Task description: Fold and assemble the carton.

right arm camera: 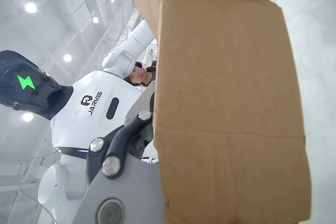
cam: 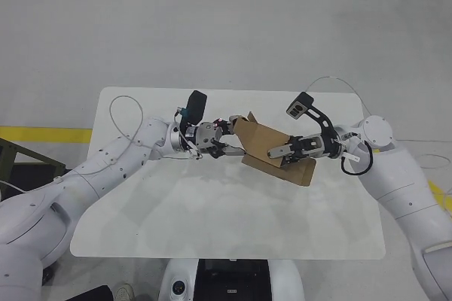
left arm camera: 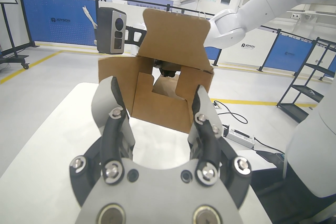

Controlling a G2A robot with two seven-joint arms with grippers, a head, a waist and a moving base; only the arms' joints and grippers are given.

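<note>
The carton (cam: pixel 275 144) is held tilted in the air at 2 o'clock from the middle of the table (cam: pixel 226 218). The right gripper (cam: pixel 281 153) is clamping its wall from 3 o'clock; the left gripper (cam: pixel 232 143) is hovering spread open at its 9 o'clock end.

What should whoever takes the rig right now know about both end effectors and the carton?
Left end effector: open, fingers either side of the carton's near open end; contact unclear.
Right end effector: shut on the carton's far end, one finger inside, holding it apparently clear of the table.
Done: carton squared up into a tube.
To do: near end is open, top flap raised, side flaps only partly folded in; fold and tuck them.
</note>
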